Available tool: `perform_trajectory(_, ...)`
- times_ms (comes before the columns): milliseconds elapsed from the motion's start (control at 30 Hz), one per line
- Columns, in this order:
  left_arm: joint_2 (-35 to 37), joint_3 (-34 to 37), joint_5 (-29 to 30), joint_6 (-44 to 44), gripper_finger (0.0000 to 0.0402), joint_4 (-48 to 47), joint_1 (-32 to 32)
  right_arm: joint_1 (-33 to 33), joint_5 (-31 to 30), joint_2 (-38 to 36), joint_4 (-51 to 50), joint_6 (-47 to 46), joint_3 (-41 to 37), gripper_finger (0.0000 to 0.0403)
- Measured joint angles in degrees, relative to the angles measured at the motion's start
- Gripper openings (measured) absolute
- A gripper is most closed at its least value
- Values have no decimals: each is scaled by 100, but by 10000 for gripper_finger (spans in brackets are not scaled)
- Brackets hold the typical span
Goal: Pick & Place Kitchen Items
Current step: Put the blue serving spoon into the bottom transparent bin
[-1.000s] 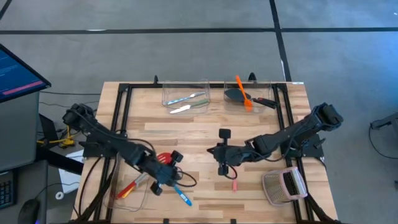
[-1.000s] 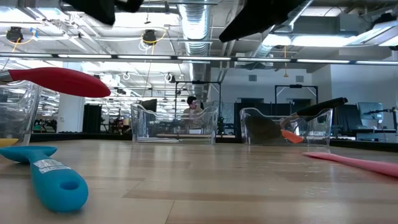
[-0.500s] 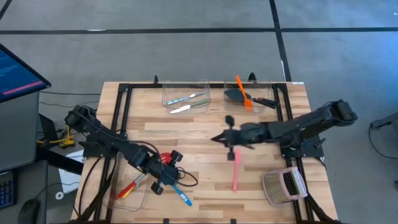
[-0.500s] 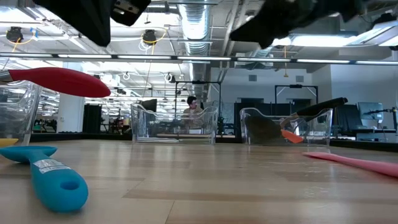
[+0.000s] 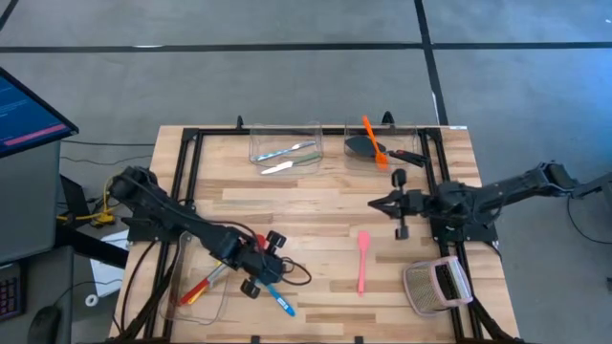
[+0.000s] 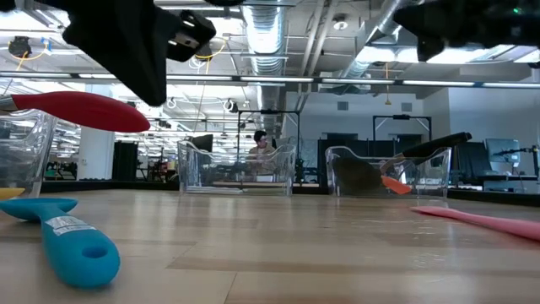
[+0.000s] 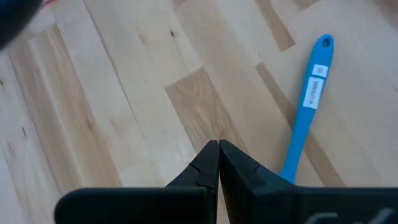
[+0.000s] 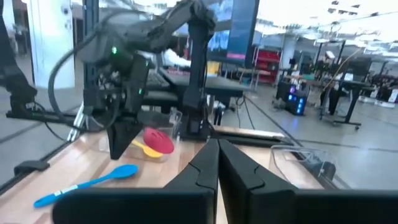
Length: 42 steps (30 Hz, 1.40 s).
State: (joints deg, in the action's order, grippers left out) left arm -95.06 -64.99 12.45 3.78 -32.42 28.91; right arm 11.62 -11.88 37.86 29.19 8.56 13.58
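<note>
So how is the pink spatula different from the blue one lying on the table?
The pink spatula lies alone mid-table, straight along the table's depth; the blue spatula lies slanted near the front edge, beside the left gripper. The blue one carries a white label; no label shows on the pink. Both lie flat, with no gripper holding them.

Left gripper (image 5: 271,264) low over table front-left, fingers pressed together, empty. Right gripper (image 5: 376,204) raised right of centre, level, fingers together, empty.
</note>
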Motion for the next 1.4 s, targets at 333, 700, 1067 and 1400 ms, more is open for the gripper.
perform_trajectory(333, -297, -63, -417, -62, 3, -58, 62, 0, -2, -821, -85, -4, -428, 3)
perform_trajectory(700, -250, -63, -687, -1500, 3, -121, 564, 0, -4, -744, -216, -244, -428, 2)
perform_trajectory(1067, -251, -62, -57, -1522, 3, -62, 861, 0, -4, -744, -216, -412, -428, 2)
perform_trajectory(1400, -252, -63, -42, -1522, 3, -45, 697, 0, -4, -744, -216, -544, -428, 1)
